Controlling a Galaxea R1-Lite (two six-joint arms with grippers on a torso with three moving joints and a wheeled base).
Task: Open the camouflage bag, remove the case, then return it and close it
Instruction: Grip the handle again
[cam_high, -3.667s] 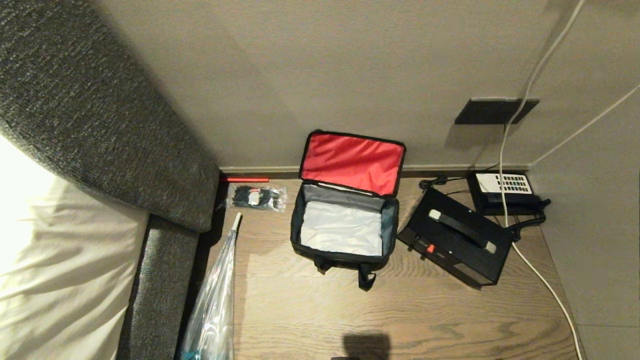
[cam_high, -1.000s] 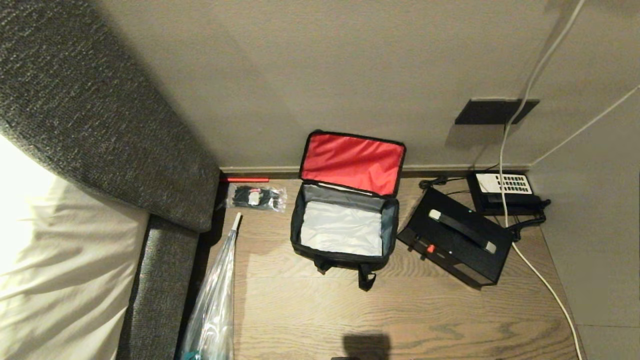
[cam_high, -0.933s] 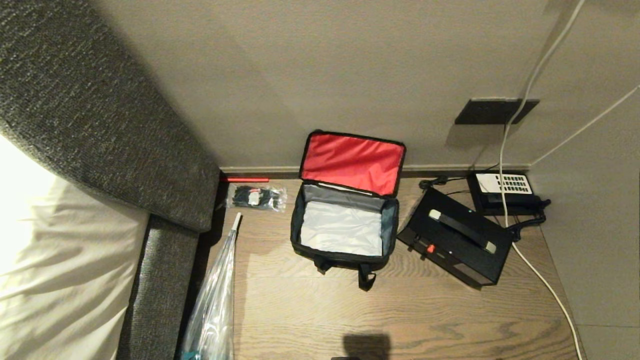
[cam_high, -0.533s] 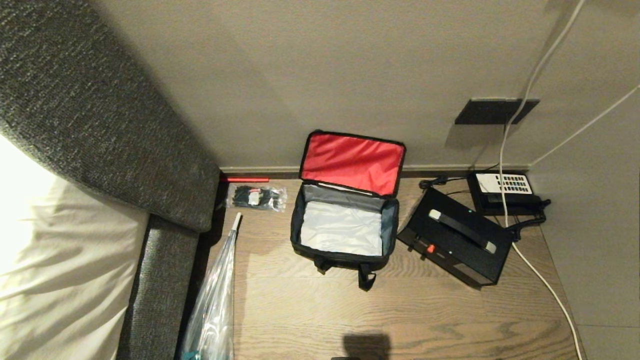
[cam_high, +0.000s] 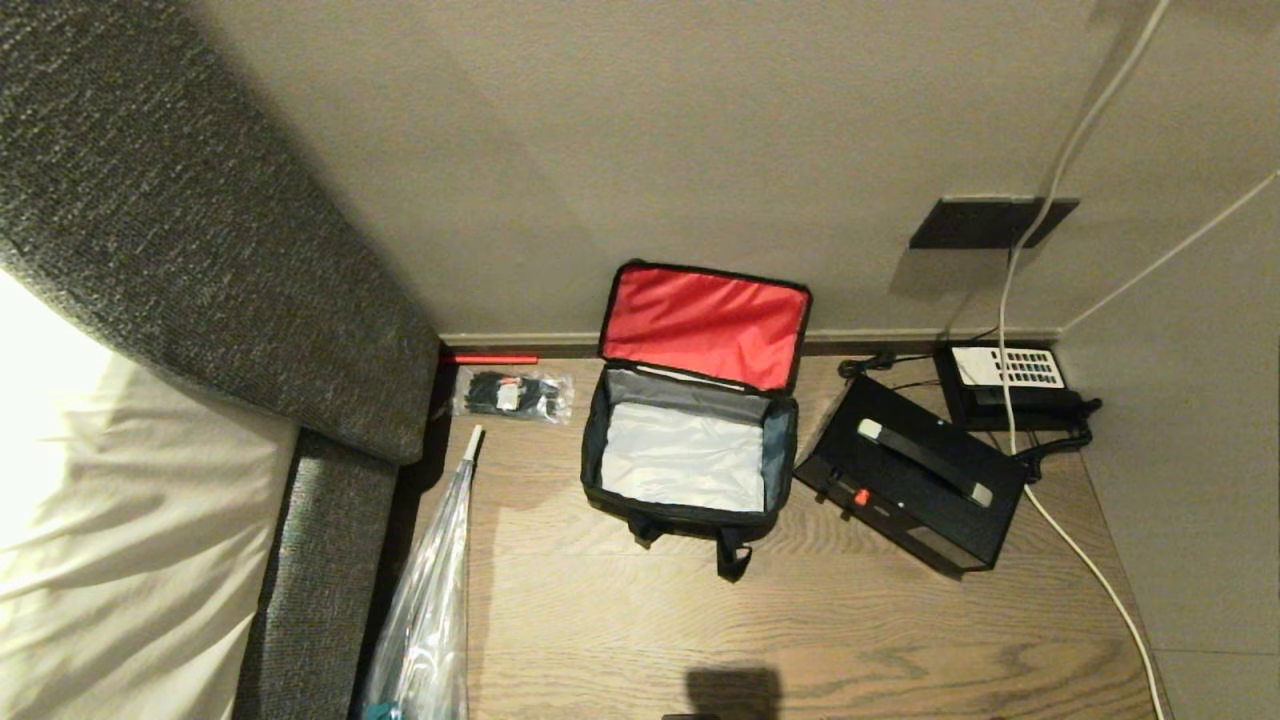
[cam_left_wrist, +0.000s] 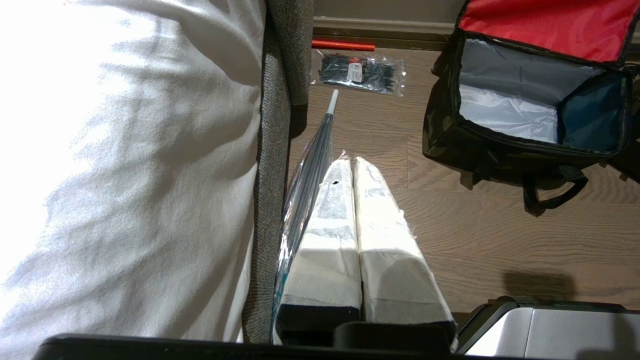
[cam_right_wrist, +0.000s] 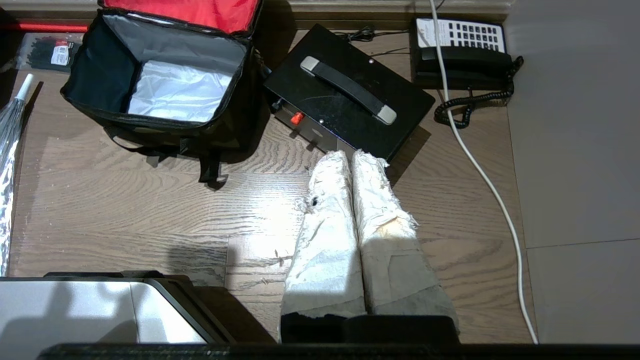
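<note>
No brand name or readable writing shows anywhere; the packet of black items (cam_high: 512, 394) carries a small red-and-white label, and the telephone (cam_high: 1008, 386) a white keypad with dark keys, but both are too small to read.

The left end effector (cam_left_wrist: 353, 165) hangs over the wooden floor (cam_high: 800, 620) beside the bed (cam_left_wrist: 125, 165), its two white-wrapped fingers pressed together, clenched on nothing and touching nothing. A furled umbrella in a clear sleeve (cam_left_wrist: 310, 165) lies just beside it on the floor. The right end effector (cam_right_wrist: 350, 157) is likewise clenched and empty, its padded fingers (cam_right_wrist: 330, 210) meeting along their length, hovering above the floor near the case's closest corner without touching it. Neither arm appears in the head view.

The camouflage bag (cam_high: 690, 455) stands on the floor near the wall, lid thrown back against the wall with its red lining showing, the pale grey interior empty. The case (cam_high: 910, 472) lies flat on the floor just to the bag's right, outside it, turned at an angle, strap handle up and red clasp facing forward. The telephone sits behind the case in the corner, and a white cable (cam_high: 1075, 545) runs past both.
</note>
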